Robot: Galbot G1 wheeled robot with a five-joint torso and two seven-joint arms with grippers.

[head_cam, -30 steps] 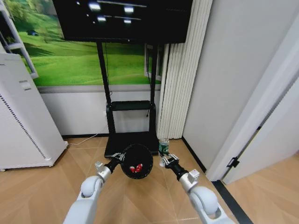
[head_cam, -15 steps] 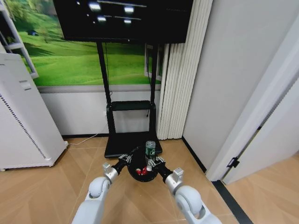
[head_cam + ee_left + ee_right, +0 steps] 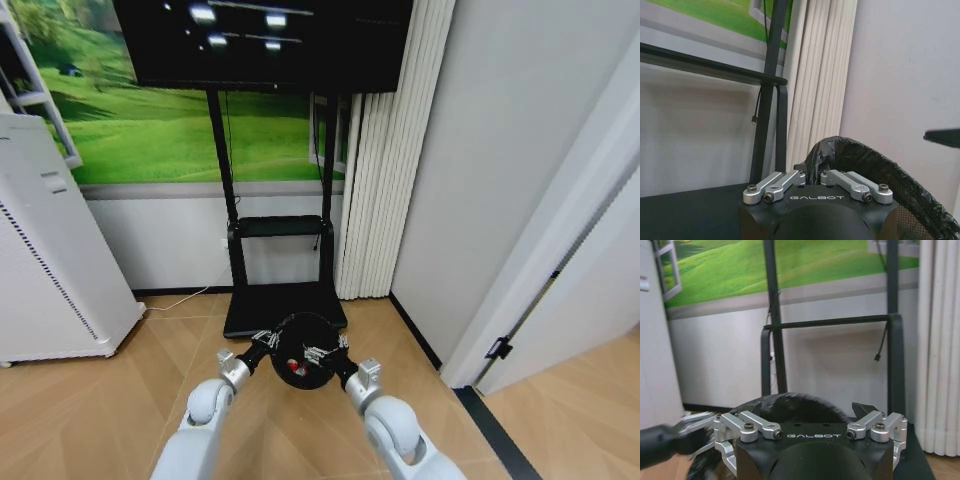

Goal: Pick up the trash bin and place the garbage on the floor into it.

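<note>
You face a black TV [image 3: 262, 42] on a black stand [image 3: 282, 260], in front of a green meadow mural [image 3: 170, 130] over a white lower wall. White pleated curtains [image 3: 385, 150] hang beside it. A white air purifier [image 3: 45, 240] stands at left. The floor [image 3: 120, 400] is tan herringbone wood.

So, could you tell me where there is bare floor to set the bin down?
Bare floor lies left of the left gripper, between the white air purifier and the TV stand base. More lies right, toward the door frame. The middle is crowded: both grippers, the right gripper included, meet at the trash bin.
</note>
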